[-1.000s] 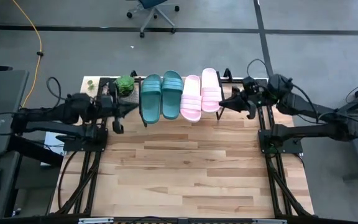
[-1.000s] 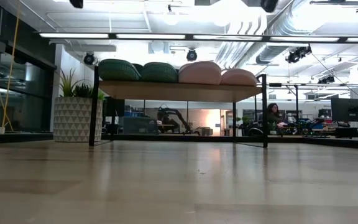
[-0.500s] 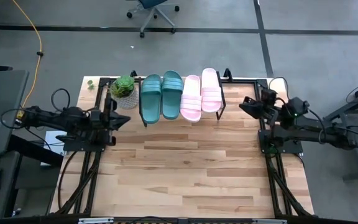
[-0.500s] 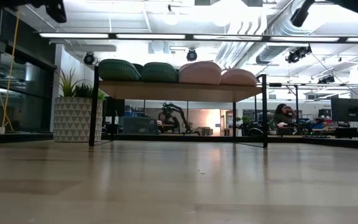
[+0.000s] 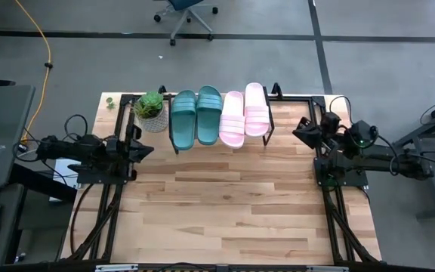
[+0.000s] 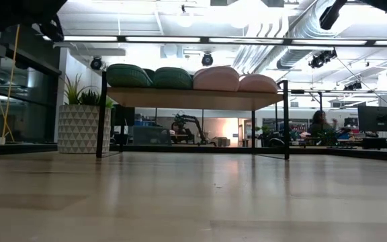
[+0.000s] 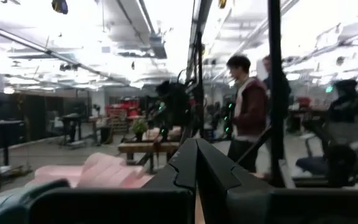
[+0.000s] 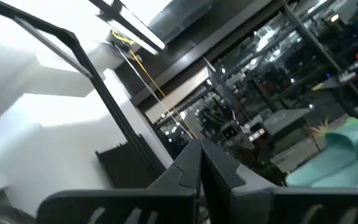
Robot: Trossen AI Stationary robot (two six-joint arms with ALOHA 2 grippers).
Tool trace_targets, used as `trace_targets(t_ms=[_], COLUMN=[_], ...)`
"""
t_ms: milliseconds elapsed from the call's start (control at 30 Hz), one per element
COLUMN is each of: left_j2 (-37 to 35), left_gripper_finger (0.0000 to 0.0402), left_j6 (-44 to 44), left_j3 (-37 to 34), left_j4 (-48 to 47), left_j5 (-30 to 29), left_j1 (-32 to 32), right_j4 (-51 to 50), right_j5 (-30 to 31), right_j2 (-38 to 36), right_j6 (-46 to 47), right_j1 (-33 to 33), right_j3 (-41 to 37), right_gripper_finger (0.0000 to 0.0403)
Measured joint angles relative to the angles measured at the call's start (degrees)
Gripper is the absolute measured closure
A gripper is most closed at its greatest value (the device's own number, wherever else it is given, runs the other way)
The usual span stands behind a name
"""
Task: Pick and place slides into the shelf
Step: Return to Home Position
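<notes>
1. The left gripper (image 5: 146,145) hung over the left side of the table (image 5: 225,204). Its jaws were pressed together and held nothing. In the left wrist view its two fingers (image 7: 179,169) met in a closed point.
2. The right gripper (image 5: 297,133) hung over the right side of the table. Its jaws were also together and gripped nothing. In the right wrist view its fingers (image 8: 184,167) met with no gap between them.
3. Neither gripper touched anything, and both were apart from the shelf (image 6: 193,98).
4. Beyond them, at the far edge of the table, four slides lay side by side on top of the shelf.
5. Two of them were green slides (image 5: 183,119), on the shelf's left half.
6. The other two were pink slides (image 5: 257,109), on its right half. The inner pink one lay just beside the inner green one.
7. There was one shelf, a light plank on thin black legs. It stood level on the table, and in the low view the four slides showed as a row of rounded humps along its top.
8. One potted plant (image 5: 151,110) stood just beside the shelf's left end.
9. Farther off, the left wrist view showed a person (image 7: 250,112) standing in the room. The high view showed one office chair (image 5: 187,11) on the floor past the table.
</notes>
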Motion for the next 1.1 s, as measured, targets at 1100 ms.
trace_targets(t_ms=[1100], left_j2=[-0.05], left_gripper_finger=[0.0402], left_j6=[-16.37], left_j3=[-2.04], left_j4=[-15.87], left_j5=[-1.25], left_j1=[0.02], right_j4=[26.94], right_j5=[-0.4], right_j2=[0.12], right_j6=[-8.48], right_j1=[-1.2], right_j3=[-19.12], right_gripper_finger=[0.0403])
